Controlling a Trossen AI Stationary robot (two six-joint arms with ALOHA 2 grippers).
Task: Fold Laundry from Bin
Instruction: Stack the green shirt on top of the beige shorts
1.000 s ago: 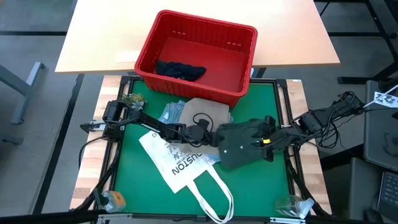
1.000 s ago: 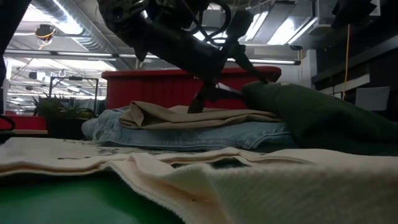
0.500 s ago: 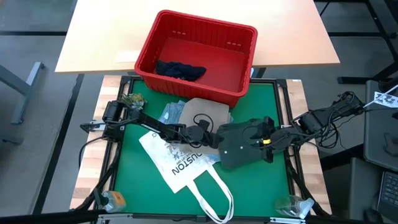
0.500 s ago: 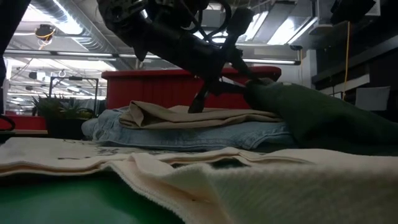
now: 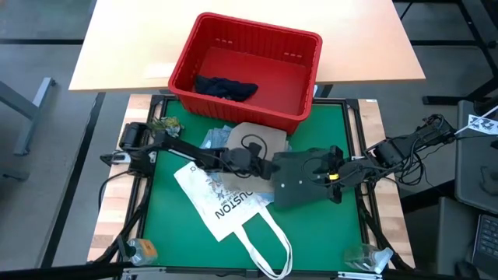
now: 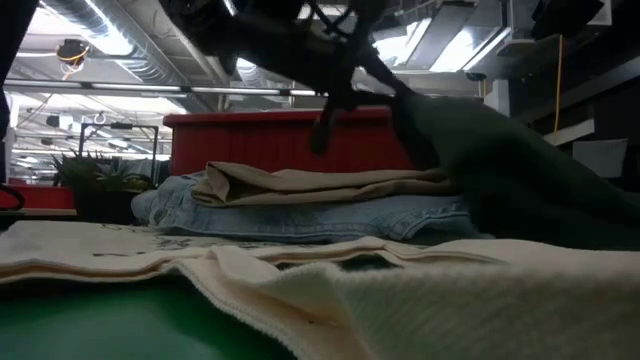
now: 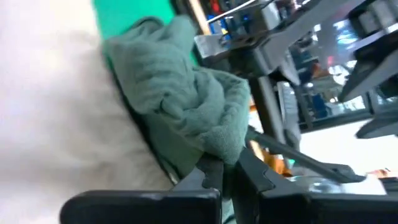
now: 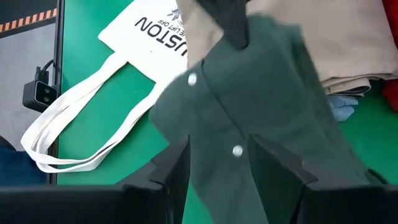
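The dark olive shirt (image 5: 299, 183) is between my two grippers over the green mat, right of a stack where beige cloth (image 5: 261, 138) lies on blue jeans (image 5: 214, 141). My left gripper (image 5: 268, 165) is shut on the shirt's left edge, and my right gripper (image 5: 331, 175) is part open above the shirt's right part. A dark navy garment (image 5: 226, 87) lies on the floor of the red bin (image 5: 303, 109) at the table's far side. In the low view the shirt (image 6: 500, 170) slopes down from my left gripper (image 6: 385, 85). My left gripper pinches a bunched fold at the shirt's left edge (image 7: 217, 146) between its two fingers, coming from the table's left and tipped slightly down. That edge is lifted above the stack. My right gripper has nothing between its fingers (image 8: 177, 165), which stand apart above the shirt's buttoned front and slant down from the table's right. The cloth spreads beyond them.
A white tote bag (image 5: 222, 204) printed with dark letters lies on the mat near the front, its straps trailing to the near edge. The black frame rail (image 5: 156, 155) runs around the mat. Cables (image 5: 412, 148) hang at the right arm.
My left gripper has shut on the shirt's left edge and then gone up. That edge has lifted with it, well above the beige cloth, while the shirt's right part has stayed where it was.
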